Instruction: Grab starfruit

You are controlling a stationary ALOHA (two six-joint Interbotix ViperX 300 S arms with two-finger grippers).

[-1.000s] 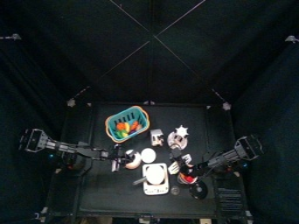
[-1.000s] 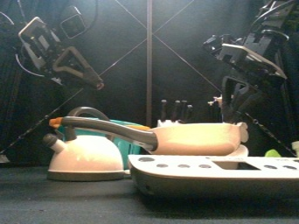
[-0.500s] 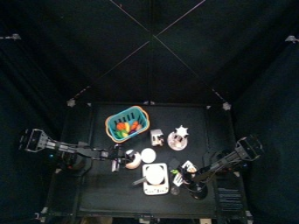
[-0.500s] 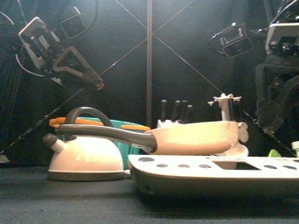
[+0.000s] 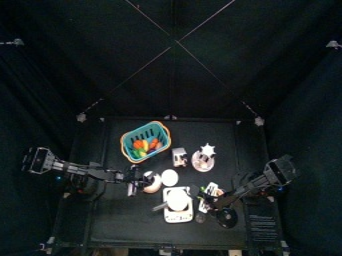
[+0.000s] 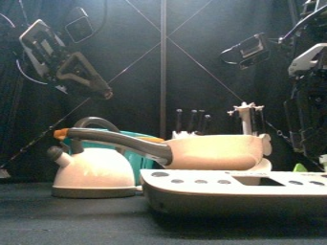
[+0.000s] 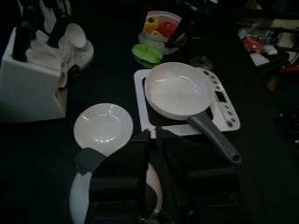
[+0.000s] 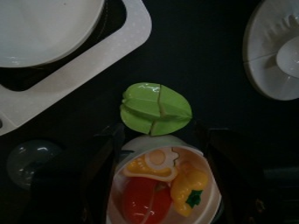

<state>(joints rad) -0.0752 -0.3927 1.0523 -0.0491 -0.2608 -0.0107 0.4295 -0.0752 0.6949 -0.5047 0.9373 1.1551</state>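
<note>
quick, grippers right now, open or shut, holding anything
Left gripper: open or shut cannot be told, its jaws are too dark to read; holding nothing.
Right gripper: open, holding nothing, above the green starfruit and a small bowl of toy food.

kettle: white [image 6: 95,170], with a grey handle and a dark spout tip, standing at the table's front left
saucepan: white [image 7: 177,90], resting on the toy cooktop, its long grey handle pointing toward the kettle
toy cooktop: white, flat [image 6: 243,189], nearest the front edge
plate: white, round [image 7: 101,125], lying beside the toy cooktop
knife block: white [image 7: 35,74], dark handles sticking up
basket: teal [image 5: 144,141], at the table's back, orange and red items inside
bowl: small [image 8: 163,184], holding red and yellow toy food
table: black [image 5: 230,135]
</note>
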